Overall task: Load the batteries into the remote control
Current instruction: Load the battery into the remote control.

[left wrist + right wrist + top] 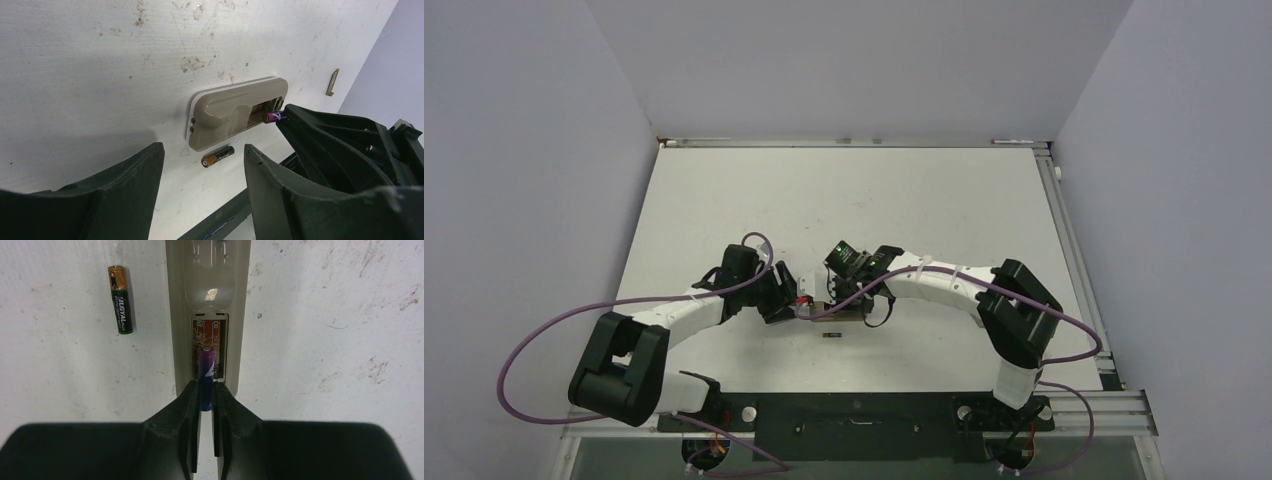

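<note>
The remote control (225, 115) lies back-up on the table, its battery recess (210, 340) uncovered. My right gripper (206, 388) is shut on one purple battery (206, 367), whose front end is tilted into the recess. A second battery (120, 300), black with an orange end, lies loose on the table beside the remote (177, 300); it also shows in the left wrist view (218, 156). My left gripper (204, 148) hangs open and empty just short of the remote's other end. The top view shows both grippers meeting at mid-table, left (796, 300) and right (856, 298).
A small flat grey cover piece (332, 82) lies on the table beyond the remote. The white table (844, 200) is stained and scratched. A black base rail (854, 415) runs along the near edge, and purple cables loop off both arms.
</note>
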Available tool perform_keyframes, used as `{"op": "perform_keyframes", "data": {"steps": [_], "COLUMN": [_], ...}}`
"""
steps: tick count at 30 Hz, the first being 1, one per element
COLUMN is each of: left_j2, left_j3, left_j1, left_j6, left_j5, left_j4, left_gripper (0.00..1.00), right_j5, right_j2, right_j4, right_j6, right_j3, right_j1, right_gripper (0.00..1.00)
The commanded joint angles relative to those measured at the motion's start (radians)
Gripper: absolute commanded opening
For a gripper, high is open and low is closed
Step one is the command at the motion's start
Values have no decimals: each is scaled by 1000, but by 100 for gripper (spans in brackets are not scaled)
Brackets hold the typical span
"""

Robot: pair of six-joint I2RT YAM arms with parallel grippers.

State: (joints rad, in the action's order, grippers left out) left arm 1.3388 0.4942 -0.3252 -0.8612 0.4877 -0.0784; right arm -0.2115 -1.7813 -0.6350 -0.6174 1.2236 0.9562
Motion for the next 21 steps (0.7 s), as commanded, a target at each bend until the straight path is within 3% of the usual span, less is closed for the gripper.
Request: {"op": "perform_keyframes", "data": {"steps": [1,21], "left_j2": [4,23], "left_j3": [-3,0], "left_j1": [4,3], "left_j6": [2,4], "left_j5": [24,30], "left_j4": [39,48], "left_gripper": [56,57], "right_j5": [-26,-43], "right_j2": [-28,-55], "right_j4": [0,-15], "right_j6": [-10,-7], "right_j3": [49,73], "right_j1": [-4,-2], "right_gripper": [9,13]}}
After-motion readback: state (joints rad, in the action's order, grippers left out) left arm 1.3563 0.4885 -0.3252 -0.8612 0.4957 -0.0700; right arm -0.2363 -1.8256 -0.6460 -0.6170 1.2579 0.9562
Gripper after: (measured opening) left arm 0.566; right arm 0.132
